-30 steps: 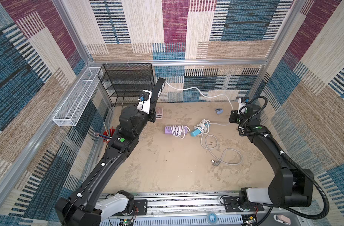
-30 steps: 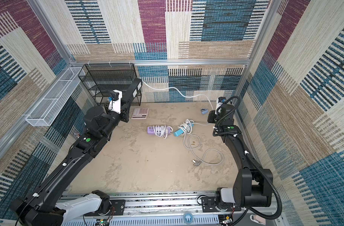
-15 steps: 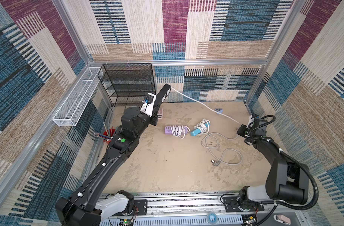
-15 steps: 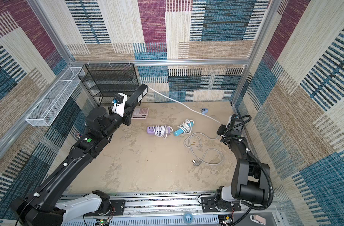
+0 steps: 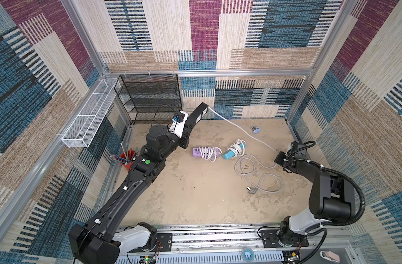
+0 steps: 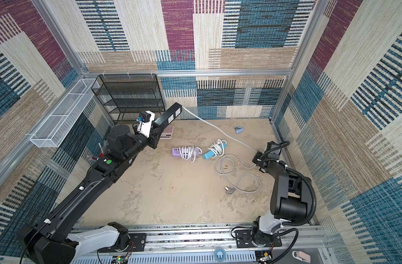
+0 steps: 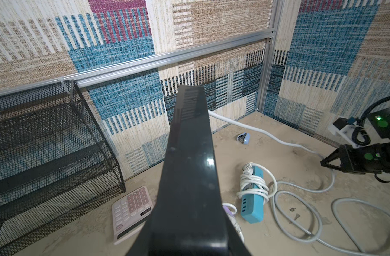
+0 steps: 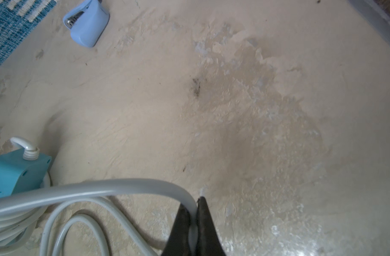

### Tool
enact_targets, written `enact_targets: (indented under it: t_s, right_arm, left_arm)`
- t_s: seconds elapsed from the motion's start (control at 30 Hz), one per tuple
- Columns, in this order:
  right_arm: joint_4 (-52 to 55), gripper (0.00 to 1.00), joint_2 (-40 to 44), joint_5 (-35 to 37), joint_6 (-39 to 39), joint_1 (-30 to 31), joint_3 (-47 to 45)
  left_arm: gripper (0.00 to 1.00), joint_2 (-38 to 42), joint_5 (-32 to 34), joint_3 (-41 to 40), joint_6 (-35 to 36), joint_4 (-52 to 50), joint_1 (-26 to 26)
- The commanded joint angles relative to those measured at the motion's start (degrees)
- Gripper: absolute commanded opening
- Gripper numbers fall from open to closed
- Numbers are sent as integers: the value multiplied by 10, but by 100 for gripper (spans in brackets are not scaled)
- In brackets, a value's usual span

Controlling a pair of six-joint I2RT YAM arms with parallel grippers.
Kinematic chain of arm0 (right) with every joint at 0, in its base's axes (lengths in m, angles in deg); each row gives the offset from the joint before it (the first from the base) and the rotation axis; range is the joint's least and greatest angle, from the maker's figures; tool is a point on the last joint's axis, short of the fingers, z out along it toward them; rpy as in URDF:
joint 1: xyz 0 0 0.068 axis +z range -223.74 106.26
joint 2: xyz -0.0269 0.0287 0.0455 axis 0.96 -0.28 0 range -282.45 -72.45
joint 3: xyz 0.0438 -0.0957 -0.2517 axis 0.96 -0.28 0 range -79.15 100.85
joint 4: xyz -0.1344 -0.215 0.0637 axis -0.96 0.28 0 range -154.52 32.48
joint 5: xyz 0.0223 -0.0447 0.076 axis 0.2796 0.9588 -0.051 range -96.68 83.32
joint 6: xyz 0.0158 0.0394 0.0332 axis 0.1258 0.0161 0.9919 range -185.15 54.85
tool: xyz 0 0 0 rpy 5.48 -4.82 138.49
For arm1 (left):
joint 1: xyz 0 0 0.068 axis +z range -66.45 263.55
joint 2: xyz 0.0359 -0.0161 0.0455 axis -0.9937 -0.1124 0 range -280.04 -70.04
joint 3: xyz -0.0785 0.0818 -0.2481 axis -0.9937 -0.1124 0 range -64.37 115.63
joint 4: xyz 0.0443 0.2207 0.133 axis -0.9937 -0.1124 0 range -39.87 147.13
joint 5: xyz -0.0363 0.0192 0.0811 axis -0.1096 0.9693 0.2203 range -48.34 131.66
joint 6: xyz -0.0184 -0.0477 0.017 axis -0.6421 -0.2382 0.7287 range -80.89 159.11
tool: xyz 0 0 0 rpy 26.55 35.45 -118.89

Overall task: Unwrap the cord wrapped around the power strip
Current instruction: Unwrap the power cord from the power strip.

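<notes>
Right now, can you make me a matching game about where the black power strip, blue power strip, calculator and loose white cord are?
1 black power strip
2 blue power strip
3 calculator
4 loose white cord

A pinched in the right end effector
B on the table, next to the mesh rack
C held up by the left end effector
D lying flat, all wrapped up

Pairs: 1-C, 2-D, 3-B, 4-A

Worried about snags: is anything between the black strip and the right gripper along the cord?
Nothing visible: the cord runs free from the black power strip to the right gripper. A small blue item lies beside it; the teal strip lies near its slack.
</notes>
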Motion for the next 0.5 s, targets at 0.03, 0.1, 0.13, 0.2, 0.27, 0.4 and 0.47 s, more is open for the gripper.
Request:
enact_targets:
  t_s: [0.03,0.1,0.13,0.2,0.27,0.4,0.47]
  right_arm:
    - [-3,3,4,18,6,-2,-2]
    - [-3,27,13,10,3,-3,0]
    - [-3,37,20,8,3,-2,0]
    - [-1,52,31,7,3,-2,0]
    - [3,63,40,8,3,-2,2]
    - [8,79,66,7,2,-1,5]
    - [7,87,89,0,-2,1,6]
  left_arm:
    - [0,-6,9,11,-20,75,1]
    - [0,-13,-7,19,-22,67,-1]
    - [0,-16,-12,20,-22,64,0]
    - [0,-22,-23,25,-23,60,-1]
    - [0,-29,-38,30,-25,54,-1]
    - [0,-44,-74,38,-34,49,-2]
    - [0,-51,-82,44,-34,42,-4]
